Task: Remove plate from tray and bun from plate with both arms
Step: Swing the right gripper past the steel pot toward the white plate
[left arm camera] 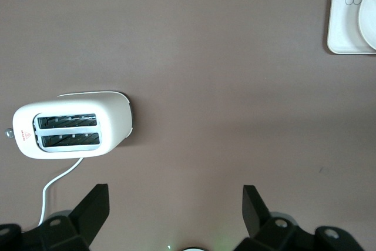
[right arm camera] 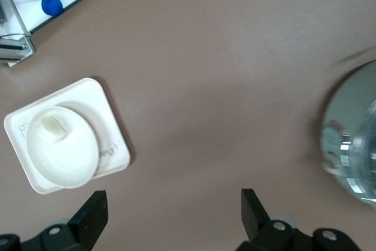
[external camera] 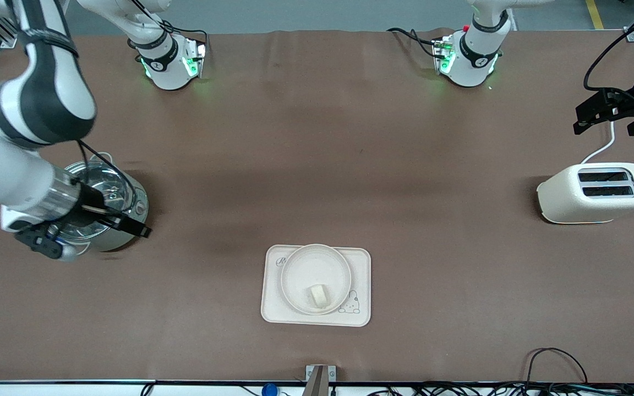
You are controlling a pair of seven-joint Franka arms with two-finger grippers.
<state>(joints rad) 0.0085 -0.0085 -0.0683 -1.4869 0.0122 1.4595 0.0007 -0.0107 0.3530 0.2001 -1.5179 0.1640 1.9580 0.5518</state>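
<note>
Both grippers, left gripper (external camera: 608,118) and right gripper (external camera: 83,231), were well apart from the tray (external camera: 361,264), fingers spread and empty. The right gripper was already moving; the plate (external camera: 300,264), with the bun (external camera: 318,295) on it, was on the tray.

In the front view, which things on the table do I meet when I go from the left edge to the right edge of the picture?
metal pot with glass lid → tray, carrying the plate with the bun → toaster
</note>
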